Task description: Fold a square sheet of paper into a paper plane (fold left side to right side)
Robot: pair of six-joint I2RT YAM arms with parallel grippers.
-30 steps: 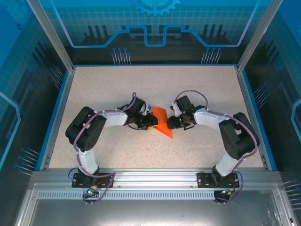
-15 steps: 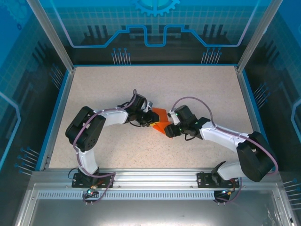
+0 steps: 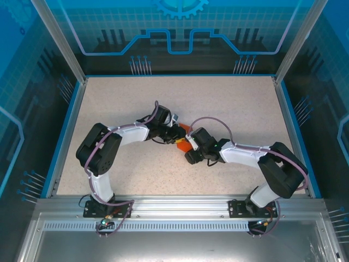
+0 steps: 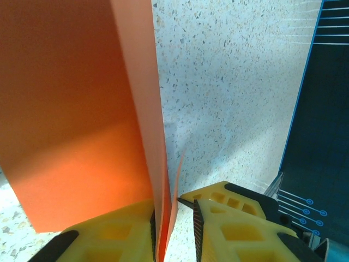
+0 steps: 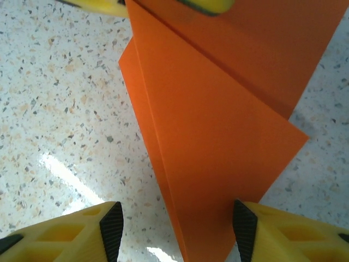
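Swung inward since a second ago, my right gripper [image 5: 175, 226] stands with jaws spread astride the tip of the folded orange paper [image 5: 218, 131]. My left gripper [image 4: 173, 213] pinches its upright edge over the table [image 3: 234, 103]. Creases exist; the plane is unfinished.

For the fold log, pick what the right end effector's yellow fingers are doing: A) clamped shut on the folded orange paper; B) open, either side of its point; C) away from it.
B: the right end effector stands open, its yellow fingers flanking the point of the folded orange paper.
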